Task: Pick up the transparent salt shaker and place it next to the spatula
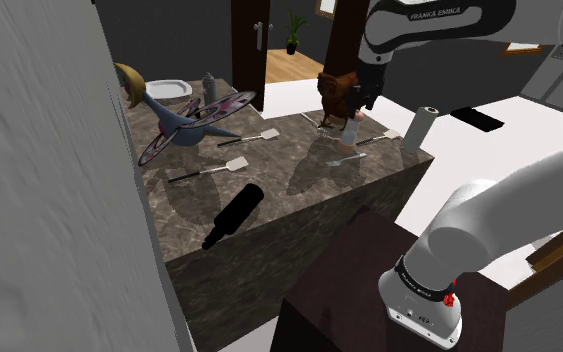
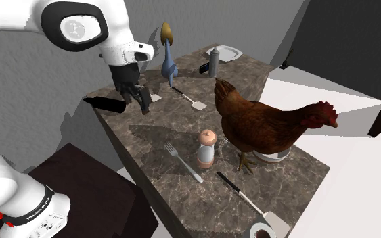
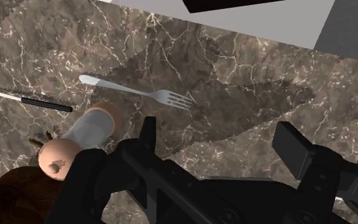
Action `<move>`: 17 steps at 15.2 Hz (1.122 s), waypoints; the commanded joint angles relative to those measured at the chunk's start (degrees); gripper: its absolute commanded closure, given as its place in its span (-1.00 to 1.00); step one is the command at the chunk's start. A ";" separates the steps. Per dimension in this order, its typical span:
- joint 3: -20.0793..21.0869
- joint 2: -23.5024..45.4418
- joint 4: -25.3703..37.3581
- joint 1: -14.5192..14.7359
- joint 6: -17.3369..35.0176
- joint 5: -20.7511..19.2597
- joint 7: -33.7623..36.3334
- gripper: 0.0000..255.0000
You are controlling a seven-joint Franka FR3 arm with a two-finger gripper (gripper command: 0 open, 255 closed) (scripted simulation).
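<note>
Two black fingers of the gripper we read as spread apart, nothing between them, salt shaker upright on the marble counter, just outside one finger, fork lying beyond the fingertips.

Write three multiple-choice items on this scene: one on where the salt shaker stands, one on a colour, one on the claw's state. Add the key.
1. The salt shaker stands:
A) on the plate
B) between the fork and the hen
C) beside the paper roll

2. The lying bottle is:
A) black
B) white
C) red

3. The claw is:
A) shut on the shaker
B) shut on the fork
C) open, holding nothing

Key:
1 B, the fork lies on one side and the hen's feet are on the other.
2 A, it is dark all over.
3 C, the wrist view shows its fingers apart, clasping nothing.
</note>
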 commanded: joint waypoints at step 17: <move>-11.73 38.57 28.40 -7.02 8.10 11.12 -22.55 -1.00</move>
